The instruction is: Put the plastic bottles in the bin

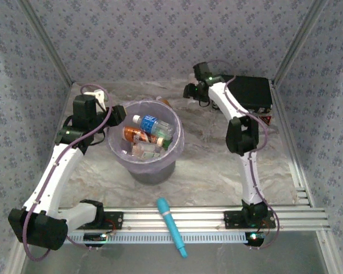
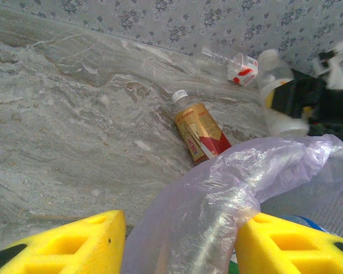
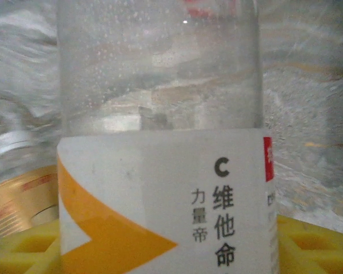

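**Q:** What does each end effector hold?

**A:** The right end effector (image 3: pixel 171 251), seen from its wrist, has yellow honeycomb fingers (image 3: pixel 314 242) closed on an upright clear bottle (image 3: pixel 160 188). The bottle is a smooth cylinder speckled with fine droplets, its white label bearing an orange wedge. The left end effector (image 2: pixel 180 248) is open, gripping nothing, with its fingers spread either side of the bin's crinkled film rim.

**Q:** What does each view add?

**A:** The left wrist view shows a gold-labelled bottle (image 2: pixel 199 132), white-capped, lying on the veined marble surface (image 2: pixel 74 125) just beyond the rim. A red-and-white-labelled bottle (image 2: pixel 242 68) lies by the wall. The top view shows the round, translucent lilac bin (image 1: pixel 174 145) mid-surface, holding a blue-labelled bottle (image 1: pixel 151 124) among others. A teal stick (image 1: pixel 171 226) and a black case (image 1: pixel 251 91) lie well apart from it.
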Motion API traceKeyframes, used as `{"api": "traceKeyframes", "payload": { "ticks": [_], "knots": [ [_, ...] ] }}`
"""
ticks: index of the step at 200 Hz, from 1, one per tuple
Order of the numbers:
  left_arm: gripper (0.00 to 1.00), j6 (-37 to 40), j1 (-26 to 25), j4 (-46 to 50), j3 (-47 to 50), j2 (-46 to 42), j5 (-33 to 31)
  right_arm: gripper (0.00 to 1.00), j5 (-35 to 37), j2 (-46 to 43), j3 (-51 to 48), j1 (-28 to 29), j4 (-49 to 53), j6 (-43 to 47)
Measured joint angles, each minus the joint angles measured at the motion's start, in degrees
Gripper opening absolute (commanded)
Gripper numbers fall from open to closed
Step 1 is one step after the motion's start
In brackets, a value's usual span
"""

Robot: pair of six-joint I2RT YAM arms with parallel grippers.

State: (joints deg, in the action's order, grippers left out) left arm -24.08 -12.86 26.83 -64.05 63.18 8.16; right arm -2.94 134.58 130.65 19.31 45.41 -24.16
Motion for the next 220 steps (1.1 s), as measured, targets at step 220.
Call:
{"api": "traceKeyframes", "payload": {
  "ticks": [220],
  "knots": [
    [0.52,-0.09,0.0,-0.07,0.0,0.0,0.2,0.55,-10.16,-33.09,-4.42,32.57,20.44,24.63]
  ]
}}
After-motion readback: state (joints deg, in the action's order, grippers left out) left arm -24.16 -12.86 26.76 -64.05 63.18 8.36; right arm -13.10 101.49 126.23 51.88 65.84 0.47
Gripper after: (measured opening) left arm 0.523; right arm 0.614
